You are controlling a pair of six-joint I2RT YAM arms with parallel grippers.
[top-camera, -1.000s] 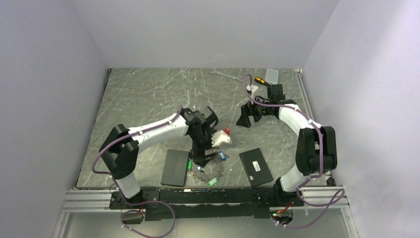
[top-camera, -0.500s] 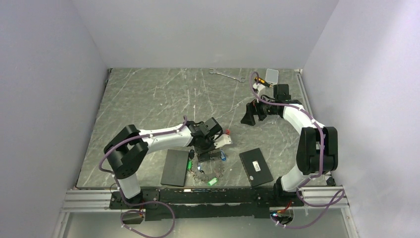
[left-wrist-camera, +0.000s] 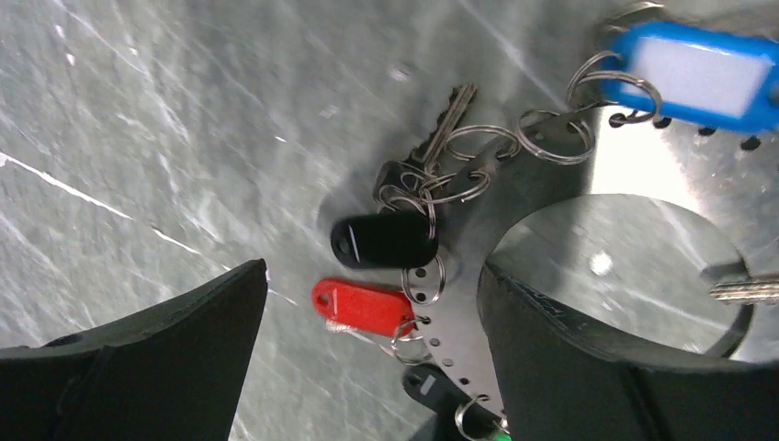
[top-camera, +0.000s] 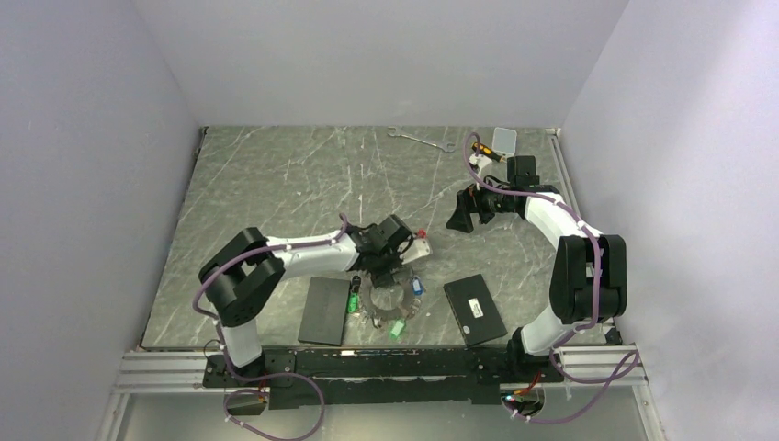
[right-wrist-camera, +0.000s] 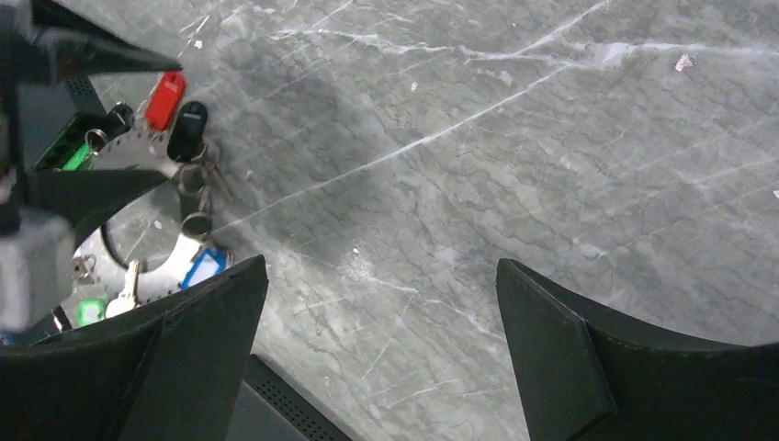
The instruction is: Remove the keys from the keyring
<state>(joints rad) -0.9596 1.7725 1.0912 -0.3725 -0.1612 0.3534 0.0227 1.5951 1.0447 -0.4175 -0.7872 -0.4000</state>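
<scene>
Top external view: the keyring (top-camera: 387, 304) lies flat near the desk's near edge, between two black boxes (top-camera: 323, 310), its keys (top-camera: 398, 328) fringed around it. The left gripper (top-camera: 389, 268) hangs low over the ring's far side, jaws wide, gripping nothing. Left wrist view: the ring's band, a red tag (left-wrist-camera: 362, 306) and a black tag (left-wrist-camera: 384, 241) lie between the fingers (left-wrist-camera: 184, 354); contact cannot be told. The right gripper (top-camera: 457, 220) stands wide and empty, well apart toward the far right corner.
</scene>
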